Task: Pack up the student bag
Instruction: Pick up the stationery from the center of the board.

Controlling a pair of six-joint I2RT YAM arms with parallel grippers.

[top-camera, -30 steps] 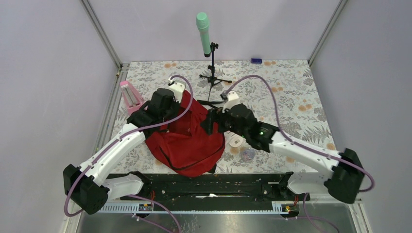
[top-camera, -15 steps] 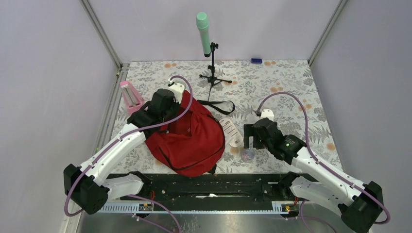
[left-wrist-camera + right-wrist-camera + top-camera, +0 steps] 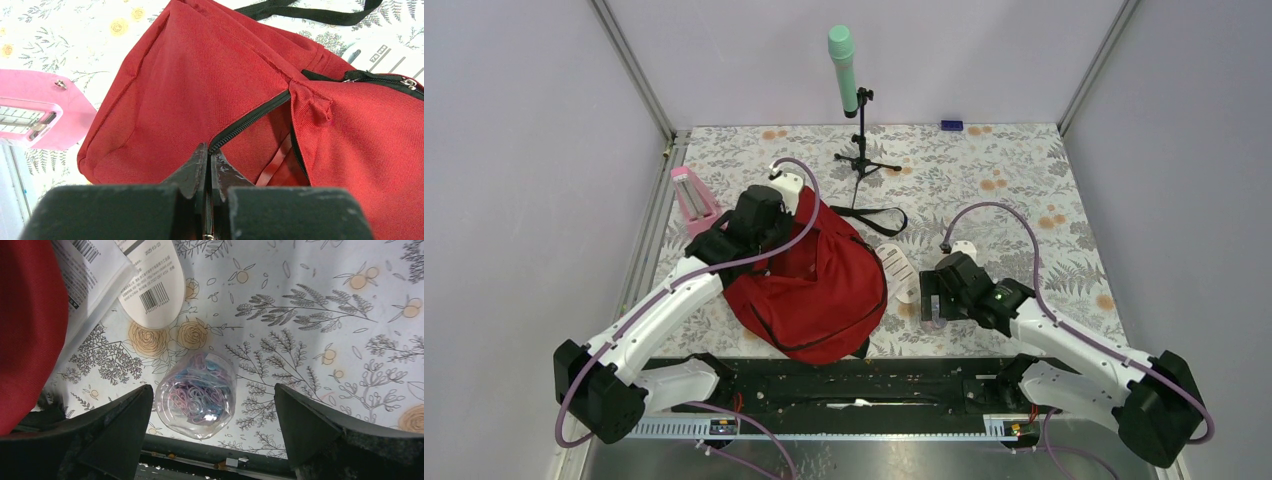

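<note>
Packing stands at the pick-up of the next item, as I read it. My left fingers [image 3: 207, 167] are clenched on the zip edge of the student bag [image 3: 819, 290], holding its mouth parted; the left wrist view shows the gap beside the zip. The red bag lies on the flowered worktop [image 3: 1024, 190] in front of my left arm, towards the near edge.

My right fingers [image 3: 935, 303] are spread wide and grasp nothing. They hang over a clear tub of paperclips [image 3: 196, 395], one finger to each side of it and apart from its walls. The tub stands on the worktop just right of the bag, with white barcoded packets [image 3: 150, 295] just beyond it.

Next, I judge, the right fingers must come down around the tub, close on its rounded sides, lift it and carry it left to the opening my left fingers hold. The tub looks smooth, so it may slip.
</note>
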